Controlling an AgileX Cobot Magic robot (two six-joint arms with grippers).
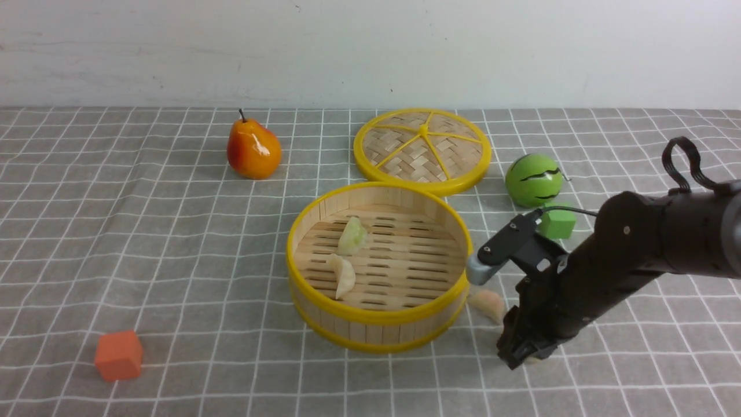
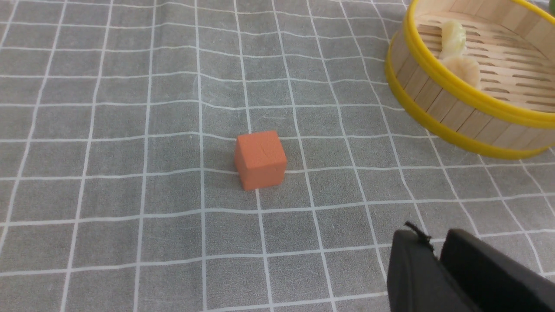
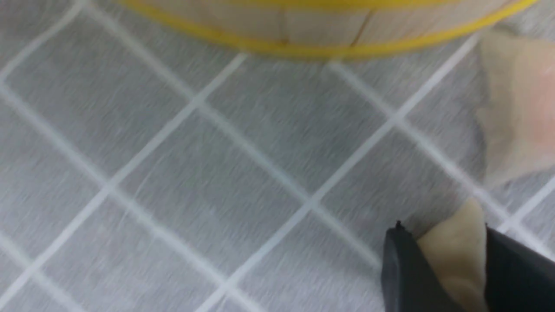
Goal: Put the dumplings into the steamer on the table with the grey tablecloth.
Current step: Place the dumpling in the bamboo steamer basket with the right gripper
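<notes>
Pinches a cream dumpling [image 3: 455, 247] in right gripper [image 3: 442, 234], down on the grey tablecloth [image 1: 173, 231] beside the steamer [image 1: 370, 333]. Holds left gripper [image 2: 433, 240] almost closed, empty. Inside steamer, green dumpling [image 1: 352, 236] and pale dumpling [image 1: 343, 276]; just outside, pinkish dumpling [image 1: 488, 304].

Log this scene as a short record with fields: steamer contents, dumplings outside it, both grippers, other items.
steamer: upright, uncovered, on the grey tablecloth
inside: green dumpling and cream dumpling on the slat floor
outside: pinkish dumpling on the cloth at the steamer's right; gripped dumpling low at the cloth
right gripper: closed on the gripped dumpling, beside the steamer
left gripper: shut, empty, near the orange cube
other items: lid, pear, green ball, green cube
</notes>
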